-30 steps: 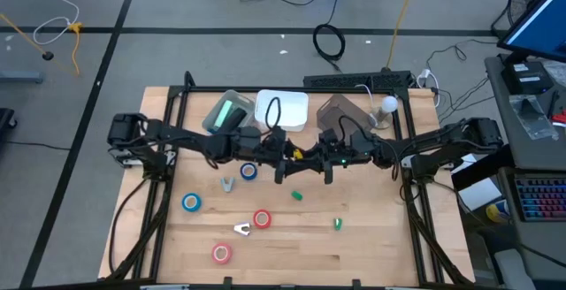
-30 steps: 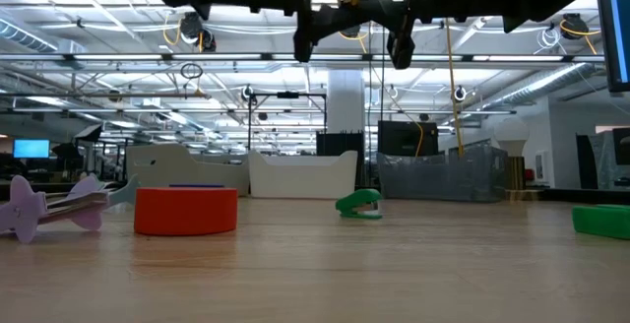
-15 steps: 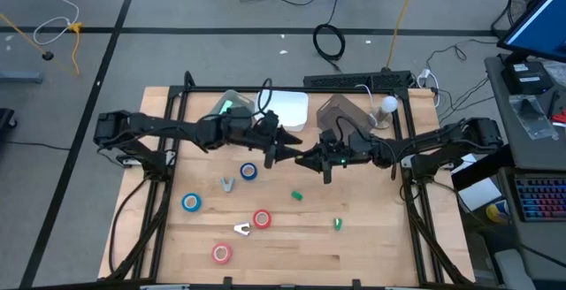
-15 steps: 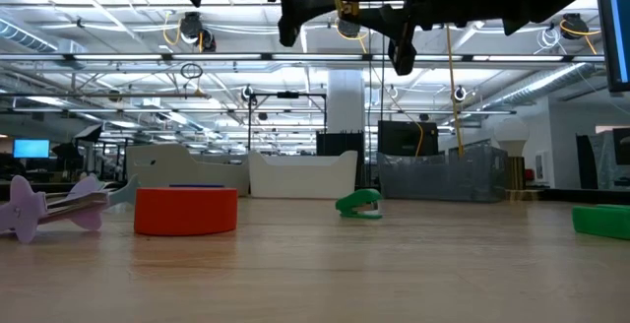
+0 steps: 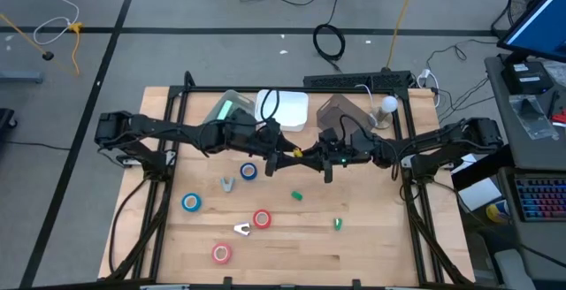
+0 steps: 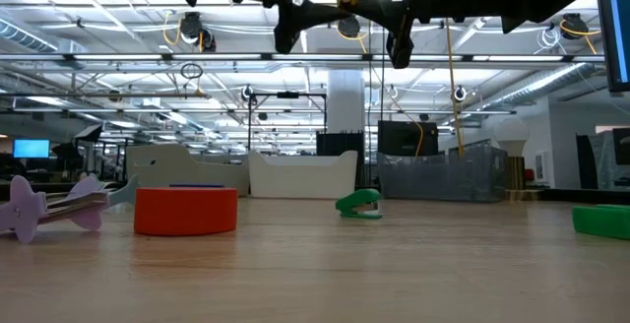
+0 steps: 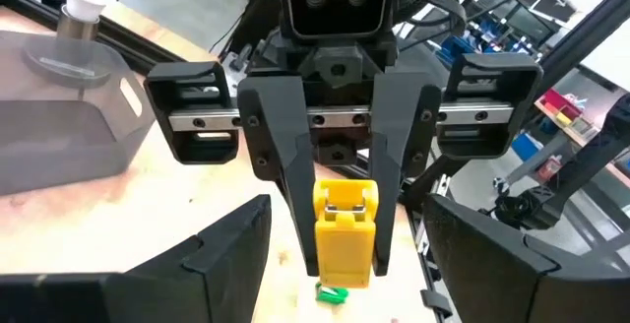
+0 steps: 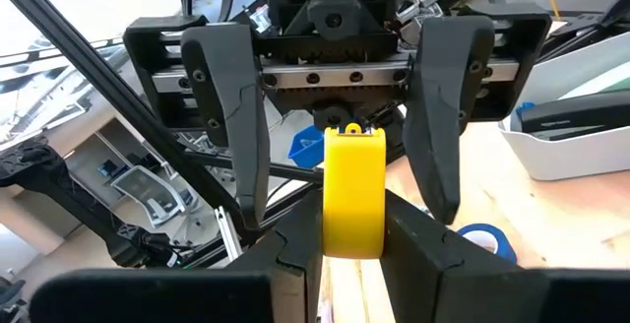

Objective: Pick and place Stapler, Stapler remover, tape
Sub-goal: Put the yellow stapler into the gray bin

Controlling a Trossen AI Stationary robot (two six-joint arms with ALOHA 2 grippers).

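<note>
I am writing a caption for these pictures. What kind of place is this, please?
Probably a robotics lab or workshop in a large industrial hall. The low view shows exposed ceiling pipes and trusses; the high view shows a wooden table with a dark frame, loose cables on a concrete floor, and a computer keyboard.

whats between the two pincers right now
A yellow stapler, clamped in the right pincer and sitting inside the open left pincer; both wrist views show it.

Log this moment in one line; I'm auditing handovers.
phase: mid-air handover | right gripper: shut on yellow stapler | left gripper: open, facing it
</note>
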